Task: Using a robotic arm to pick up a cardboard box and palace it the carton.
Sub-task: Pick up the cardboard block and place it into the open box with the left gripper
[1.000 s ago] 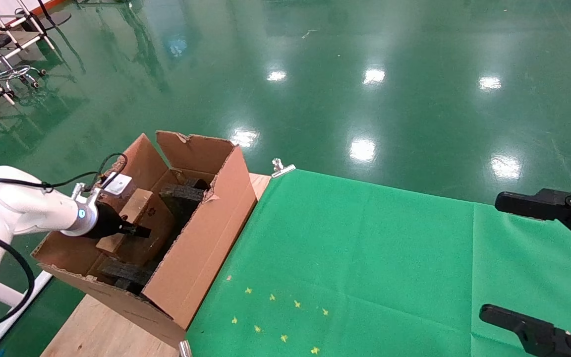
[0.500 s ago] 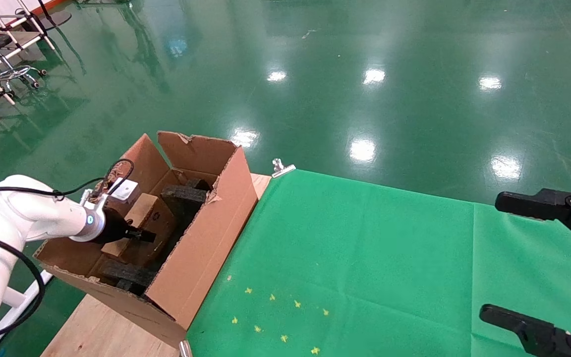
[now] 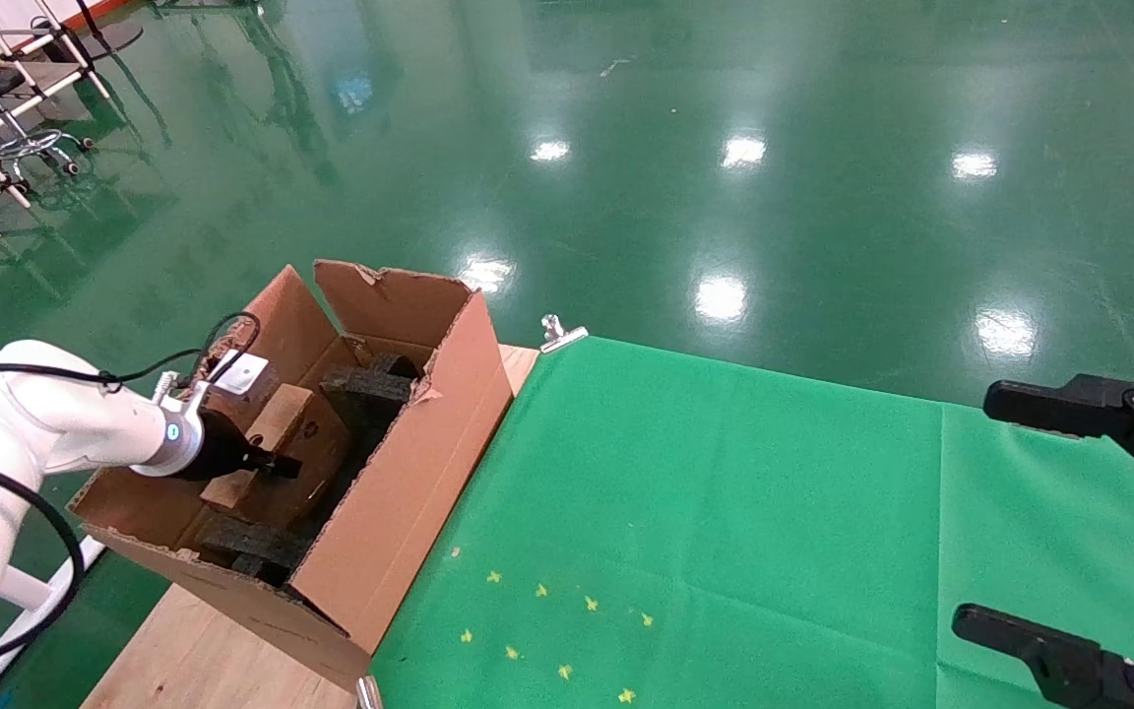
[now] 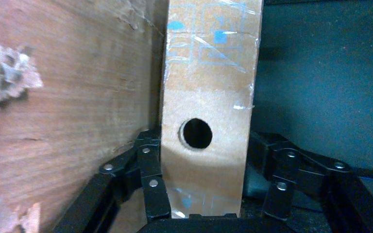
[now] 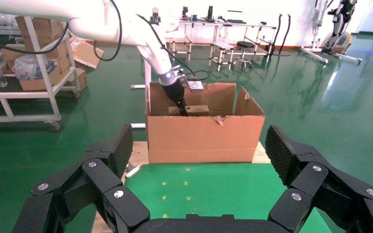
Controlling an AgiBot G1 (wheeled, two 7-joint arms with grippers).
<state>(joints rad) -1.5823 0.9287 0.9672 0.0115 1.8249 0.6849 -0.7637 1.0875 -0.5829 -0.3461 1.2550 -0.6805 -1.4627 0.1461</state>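
Observation:
The large carton (image 3: 409, 492) stands open at the table's left end, with black foam blocks (image 3: 365, 384) inside. My white left arm (image 3: 45, 423) reaches into it from the left. The left gripper (image 3: 277, 465) is opening around the cardboard box (image 3: 301, 433), a small flat brown box on edge inside the carton. In the left wrist view the gripper (image 4: 204, 145) has a finger by each broad face of the box (image 4: 206, 97), whose narrow taped side with the round hole faces the camera. The carton's inner wall (image 4: 68, 97) is close beside it. My right gripper (image 3: 1020, 517) hangs open at the far right.
A green cloth (image 3: 724, 512) covers most of the wooden table (image 3: 203, 660), with small yellow marks near its front. A metal clip (image 3: 559, 335) holds the cloth's far corner. The right wrist view shows the carton (image 5: 204, 141) straight ahead, with shelves and stools behind on the green floor.
The left gripper sank slightly deeper into the carton with the box, then eased back a little toward the left. The right arm has not moved.

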